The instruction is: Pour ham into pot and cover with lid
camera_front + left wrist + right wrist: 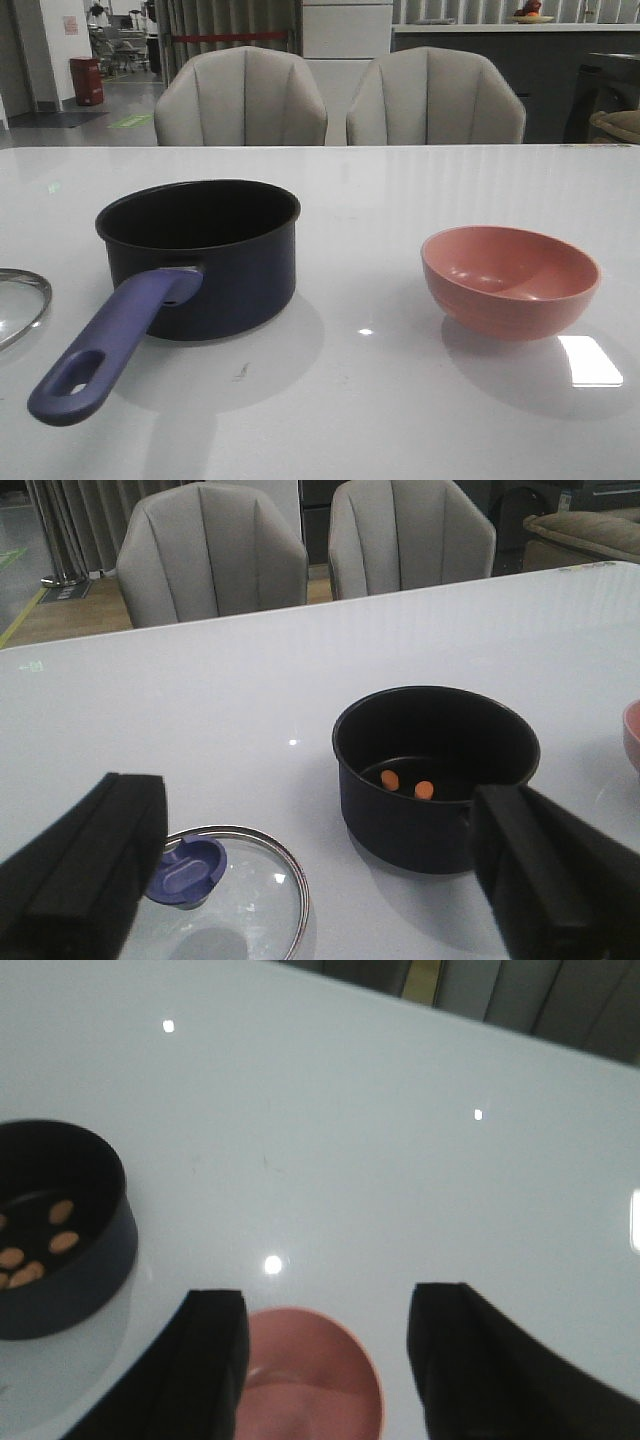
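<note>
Front view: the pot (205, 255) stands on the table (400, 400) toward the left, its long handle pointing at the camera. The pink bowl (510, 280) sits upright well to its right and looks empty. Only an edge of the lid (22, 305) shows at the far left, lying flat on the table just beside the pot. No arm appears in this view.

Left wrist view: the left gripper (320, 880) hangs above the table near the lid (225, 895), which lies knob-up and apart from the pot (437, 780). Its jaws are spread wide and hold nothing. Two pieces of ham (405, 784) are visible on the pot floor.

Right wrist view: the right gripper (325, 1360) is poised over the bowl (315, 1385), jaws wide apart and empty. Several ham (40, 1245) chunks lie inside the pot (60, 1230).

Status: pouring appears complete — the ham is in the pot and the bowl is back on the table. Remaining step: lift the lid and seat it on the pot — the left gripper is best placed for this.
</note>
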`<action>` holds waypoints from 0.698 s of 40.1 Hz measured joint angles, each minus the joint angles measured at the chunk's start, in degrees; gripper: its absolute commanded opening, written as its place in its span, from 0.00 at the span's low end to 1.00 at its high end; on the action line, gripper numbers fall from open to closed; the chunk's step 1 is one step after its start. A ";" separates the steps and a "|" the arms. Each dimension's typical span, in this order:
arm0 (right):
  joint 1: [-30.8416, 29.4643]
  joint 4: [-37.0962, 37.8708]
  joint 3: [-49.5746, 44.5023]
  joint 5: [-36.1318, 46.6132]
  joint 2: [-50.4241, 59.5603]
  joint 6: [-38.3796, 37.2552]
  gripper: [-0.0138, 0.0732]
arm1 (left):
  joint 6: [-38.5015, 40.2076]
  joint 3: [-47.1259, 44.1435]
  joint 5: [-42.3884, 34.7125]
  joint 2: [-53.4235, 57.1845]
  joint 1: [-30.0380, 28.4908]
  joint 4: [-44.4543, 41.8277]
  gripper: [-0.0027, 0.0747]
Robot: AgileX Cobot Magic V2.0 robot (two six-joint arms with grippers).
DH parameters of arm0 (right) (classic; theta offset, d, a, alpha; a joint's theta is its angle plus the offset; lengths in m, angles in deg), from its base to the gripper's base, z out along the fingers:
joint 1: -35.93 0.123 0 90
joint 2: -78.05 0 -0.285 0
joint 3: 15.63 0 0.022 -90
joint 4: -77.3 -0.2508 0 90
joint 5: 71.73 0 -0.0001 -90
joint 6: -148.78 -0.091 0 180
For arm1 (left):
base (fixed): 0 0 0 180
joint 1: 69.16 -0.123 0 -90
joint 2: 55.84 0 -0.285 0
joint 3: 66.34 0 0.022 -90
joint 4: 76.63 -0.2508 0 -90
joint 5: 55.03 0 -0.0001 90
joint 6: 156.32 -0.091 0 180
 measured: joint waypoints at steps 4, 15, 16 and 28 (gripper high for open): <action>1.48 0.00 -4.90 3.85 7.92 0.00 0.70 | 0.00 0.00 -0.04 0.00 0.00 0.00 0.86; 3.12 -2.14 -22.53 12.73 27.41 0.00 0.70 | 0.00 0.00 -0.17 0.00 0.00 0.00 0.86; 3.12 -2.26 -24.56 13.37 29.15 0.00 0.70 | 0.00 0.00 -0.17 0.00 0.00 0.00 0.86; 3.12 -3.37 -37.13 16.48 38.68 0.00 0.70 | 0.00 0.00 -0.17 0.00 0.00 0.00 0.86</action>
